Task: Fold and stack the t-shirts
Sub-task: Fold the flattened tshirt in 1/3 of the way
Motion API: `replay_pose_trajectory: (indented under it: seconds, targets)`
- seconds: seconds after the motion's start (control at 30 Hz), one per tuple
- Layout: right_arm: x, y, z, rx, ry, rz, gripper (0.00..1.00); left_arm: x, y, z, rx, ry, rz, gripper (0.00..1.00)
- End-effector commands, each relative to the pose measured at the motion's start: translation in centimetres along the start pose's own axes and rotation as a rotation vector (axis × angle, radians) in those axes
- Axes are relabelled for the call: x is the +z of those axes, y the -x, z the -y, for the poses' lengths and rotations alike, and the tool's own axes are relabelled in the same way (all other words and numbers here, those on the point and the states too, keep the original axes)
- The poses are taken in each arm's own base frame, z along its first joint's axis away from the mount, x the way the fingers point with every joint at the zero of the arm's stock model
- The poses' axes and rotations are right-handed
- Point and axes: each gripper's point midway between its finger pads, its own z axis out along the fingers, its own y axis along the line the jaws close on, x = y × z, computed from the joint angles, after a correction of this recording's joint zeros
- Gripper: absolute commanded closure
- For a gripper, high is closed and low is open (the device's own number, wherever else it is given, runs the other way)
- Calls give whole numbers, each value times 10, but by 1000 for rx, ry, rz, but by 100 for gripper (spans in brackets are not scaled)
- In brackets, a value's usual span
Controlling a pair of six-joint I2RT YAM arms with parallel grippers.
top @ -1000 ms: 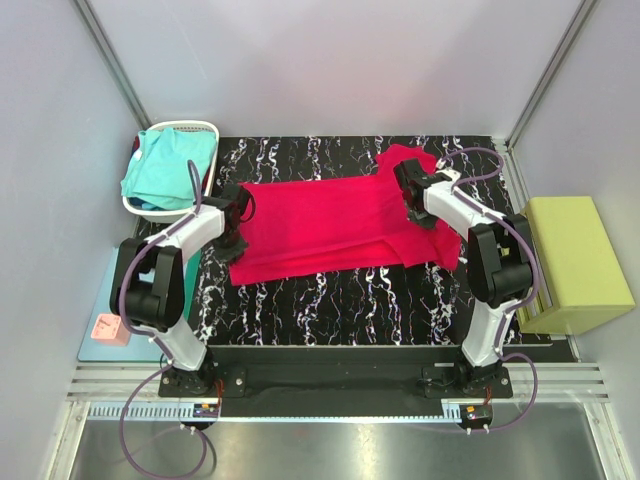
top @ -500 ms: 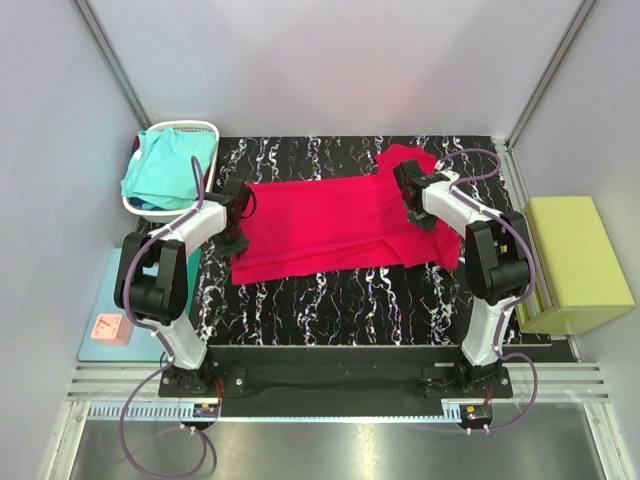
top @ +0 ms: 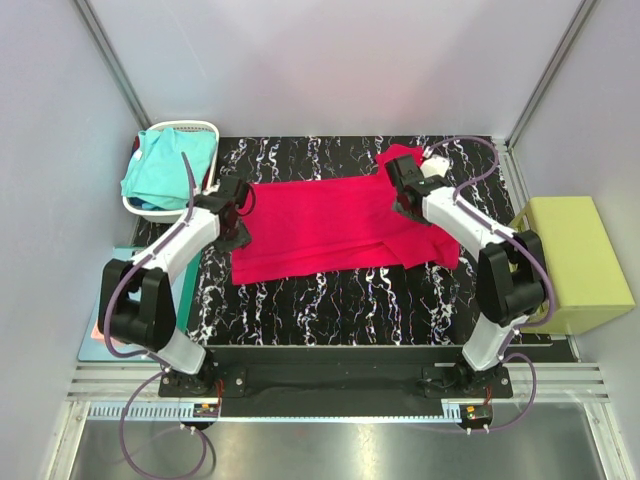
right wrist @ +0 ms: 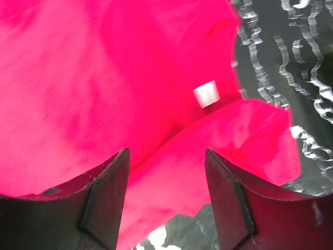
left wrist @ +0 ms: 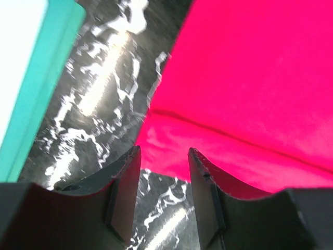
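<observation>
The crimson-red t-shirt point(top: 335, 222) lies flat across the black marbled table point(top: 330, 295), one sleeve bunched at its far right end. The turquoise t-shirt point(top: 165, 165) is heaped in a white basket point(top: 205, 128) at the far left. My left gripper point(top: 238, 207) hovers at the red shirt's left edge; in the left wrist view this gripper point(left wrist: 164, 151) is open, with only table and the cloth's hem point(left wrist: 208, 166) between its fingers. My right gripper point(top: 402, 188) is over the shirt's right end, by the collar. It point(right wrist: 166, 152) is open above red cloth and a white label point(right wrist: 206, 94).
A yellow-green block point(top: 575, 262) stands off the table's right edge. On the left, a light-blue mat point(top: 95, 348) carries a small pink cube point(top: 108, 327). Grey walls close in the back and sides.
Both grippers have opened and let go of the red shirt, which now rests on the table. Both arms have lifted a little and shifted slightly toward the far side.
</observation>
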Motion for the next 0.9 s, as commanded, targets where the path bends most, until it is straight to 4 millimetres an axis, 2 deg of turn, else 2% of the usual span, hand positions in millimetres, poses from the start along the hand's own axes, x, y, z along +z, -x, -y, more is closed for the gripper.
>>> replay_pose_trajectory:
  seconds: [0.0,0.03,0.13,0.23,0.3,0.47,0.6,0.77,0.87]
  targets:
    - [-36,-28,-14,-51,95,-14,35,-13,-28,18,43,-64,-4,54]
    - [-40,-44,-12,-71,108,-40,36,-14,-34,21,44,-68,-7,54]
    - [-42,-72,-3,-82,109,-92,36,-14,-60,32,99,-84,-23,54]
    - [-41,-86,11,-93,86,-114,37,-8,-73,33,118,-80,-46,54]
    - [-43,-89,18,-92,73,-113,37,-2,-83,32,136,-75,-63,54]
    - [-42,-100,37,-96,31,-124,37,12,-87,30,154,-41,-72,54]
    - [-33,-108,48,-117,-21,-128,36,13,-87,35,156,-45,-82,54]
    - [-20,-115,49,-130,-74,-143,37,11,-79,35,160,-41,-60,54]
    - [-21,-113,46,-114,-66,-147,37,13,-70,28,132,-33,-57,54]
